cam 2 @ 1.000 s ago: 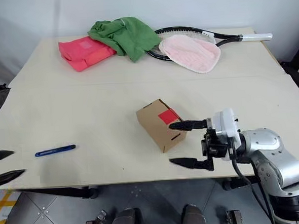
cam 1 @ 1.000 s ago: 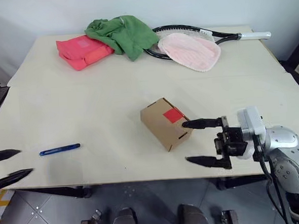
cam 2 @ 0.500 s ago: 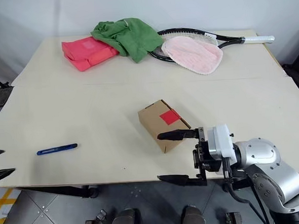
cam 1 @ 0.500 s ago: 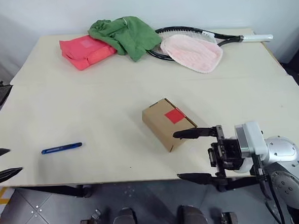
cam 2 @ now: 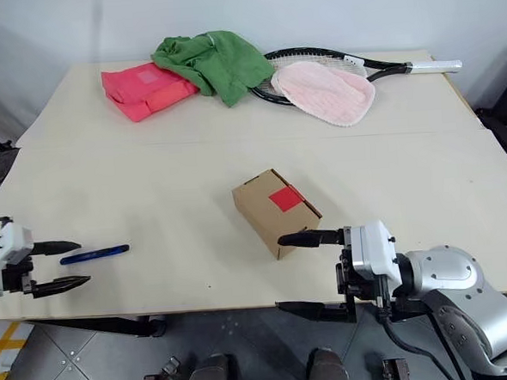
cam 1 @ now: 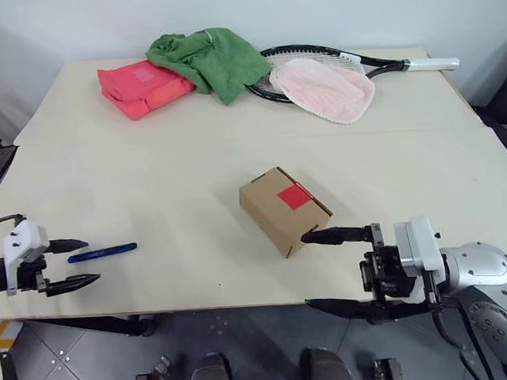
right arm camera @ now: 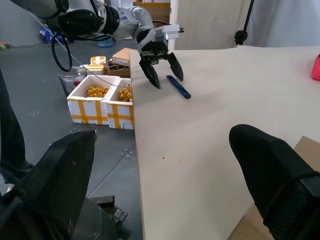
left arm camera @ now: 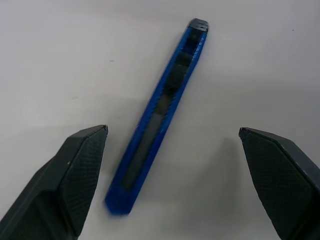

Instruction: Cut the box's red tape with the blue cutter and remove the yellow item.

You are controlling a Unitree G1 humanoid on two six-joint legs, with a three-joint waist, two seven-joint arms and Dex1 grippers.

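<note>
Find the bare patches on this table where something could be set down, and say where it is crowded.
Free: the wide stretch of table between the blue cutter and the box, and the right side past the box. Crowded: the far edge, with pink-red bag, green cloth, racket and pink cloth.

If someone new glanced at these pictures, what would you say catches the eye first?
Probably the box with its red tape square, alone at mid-table, with the open right gripper at its near corner. Next, the blue cutter near the table's left front edge, where the open left gripper hovers with a finger on each side of it. Along the far edge lie a pink-red folded bag, a green cloth and a racket.
</note>
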